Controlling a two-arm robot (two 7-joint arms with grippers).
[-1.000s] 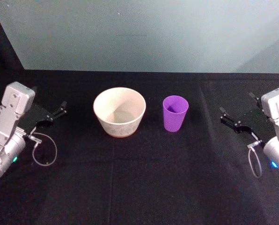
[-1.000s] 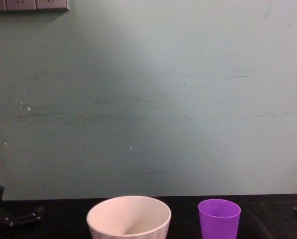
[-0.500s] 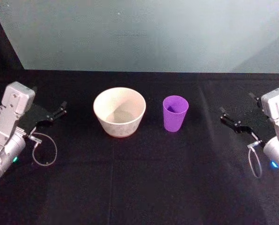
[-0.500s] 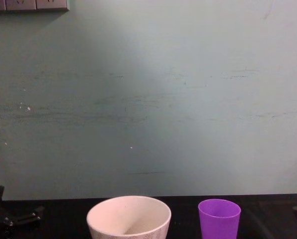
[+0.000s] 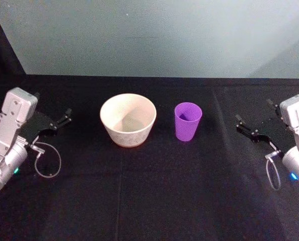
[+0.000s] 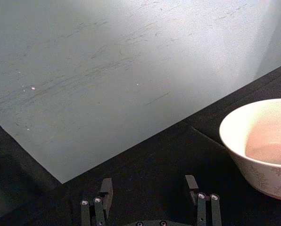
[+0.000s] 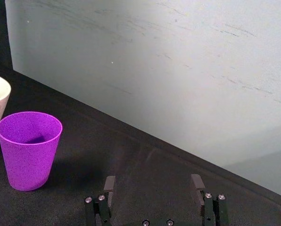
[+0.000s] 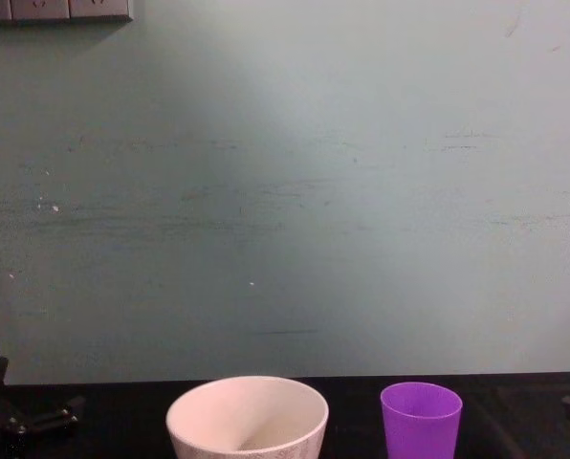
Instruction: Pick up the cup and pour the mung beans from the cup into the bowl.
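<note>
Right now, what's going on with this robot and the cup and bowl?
Nothing is being handled yet. The purple cup stands upright on the black table, to the robot's right of the cream bowl and not touching it. The left gripper and the right gripper wait open at either side of the table, both empty. The right gripper is nearer the cup.
</note>
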